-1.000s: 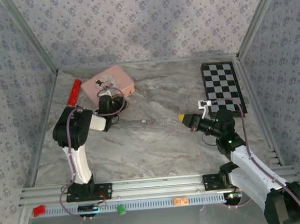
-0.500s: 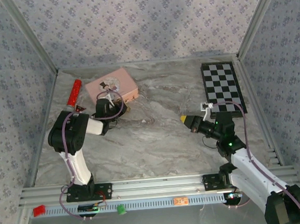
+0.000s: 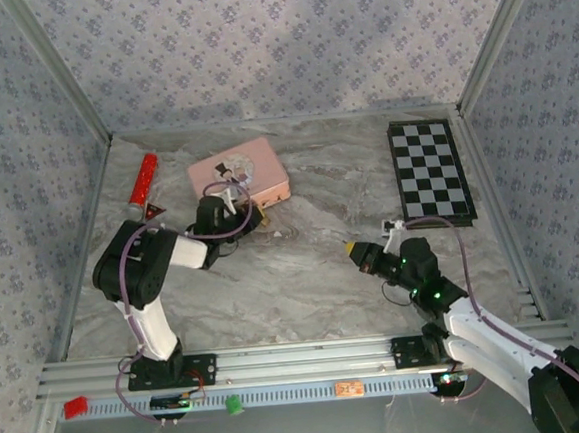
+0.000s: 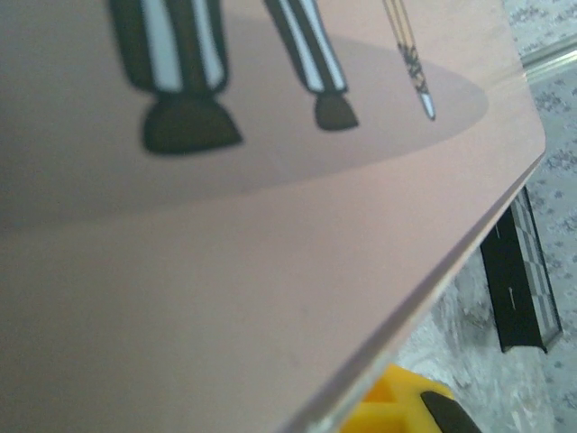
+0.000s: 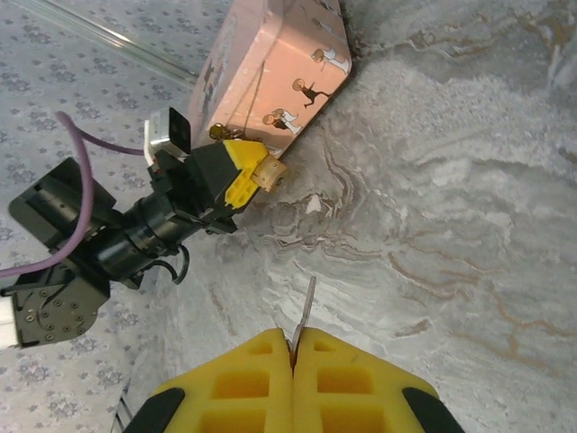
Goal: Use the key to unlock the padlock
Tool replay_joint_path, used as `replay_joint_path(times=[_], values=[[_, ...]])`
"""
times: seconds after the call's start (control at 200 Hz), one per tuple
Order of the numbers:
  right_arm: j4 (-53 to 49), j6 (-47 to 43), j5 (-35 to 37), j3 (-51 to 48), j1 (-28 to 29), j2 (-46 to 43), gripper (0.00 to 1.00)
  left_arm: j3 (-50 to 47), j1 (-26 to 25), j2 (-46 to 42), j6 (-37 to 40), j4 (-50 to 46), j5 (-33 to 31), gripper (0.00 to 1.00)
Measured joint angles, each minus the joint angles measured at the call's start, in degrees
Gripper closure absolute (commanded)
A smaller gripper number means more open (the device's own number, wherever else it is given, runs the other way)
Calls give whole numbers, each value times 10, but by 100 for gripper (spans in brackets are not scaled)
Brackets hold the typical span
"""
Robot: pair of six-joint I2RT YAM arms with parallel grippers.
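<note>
On a marbled bench [image 3: 305, 285], the left jaws sit at the near edge of a pink tin [image 3: 238, 168], left of centre. They are closed tight on the padlock [image 5: 270, 171], a tiny brass block sticking out from their tips. The right jaws, well apart to the right, are pinched shut on the key [image 5: 307, 311], whose thin blade points toward the padlock. Both pieces look gripped. Bringing them together, inserting the key and turning it appear not yet done. The shackle is too small to judge.
</note>
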Motion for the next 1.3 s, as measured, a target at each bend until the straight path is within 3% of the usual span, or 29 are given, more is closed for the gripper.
replay_joint_path(times=[0.435, 0.715, 1.299], values=[[69, 56, 95, -15, 89, 100, 100, 28, -75, -5, -24, -54, 5, 91], [65, 57, 115, -15, 90, 82, 100, 33, -111, -10, 5, -99, 0, 89], [44, 57, 122, -15, 89, 71, 100, 24, -138, -10, -16, -76, -6, 83]])
